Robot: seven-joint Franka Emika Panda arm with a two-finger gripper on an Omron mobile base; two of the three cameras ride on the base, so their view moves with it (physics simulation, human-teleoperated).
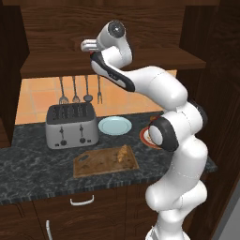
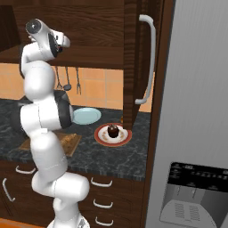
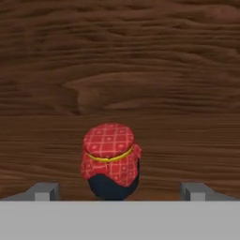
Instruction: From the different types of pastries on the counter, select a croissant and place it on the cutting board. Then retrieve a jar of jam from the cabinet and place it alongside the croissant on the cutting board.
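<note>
The jar of jam (image 3: pixel 110 161), with a red checked cloth top and a dark base, stands on the cabinet shelf (image 1: pixel 51 64) in front of the wood-grain back. My gripper (image 3: pixel 119 190) is open, raised to shelf height, with its fingertips (image 3: pixel 46 191) wide apart on either side of the jar and not touching it. The hand (image 1: pixel 88 45) points into the cabinet. Below, the croissant (image 1: pixel 123 153) lies on the right part of the cutting board (image 1: pixel 101 164) on the counter (image 1: pixel 28 164). The dark chocolate pastry (image 2: pixel 113 130) sits on a red-rimmed plate (image 2: pixel 100 137). The small round golden-brown pastry is out of view.
A silver toaster (image 1: pixel 71 125) stands behind the board, with a light blue plate (image 1: pixel 115 125) to its right. Utensils (image 1: pixel 75 91) hang on the tiled wall. The open cabinet door (image 2: pixel 136 58) with its handle sticks out at the right, next to a grey fridge (image 2: pixel 200 111).
</note>
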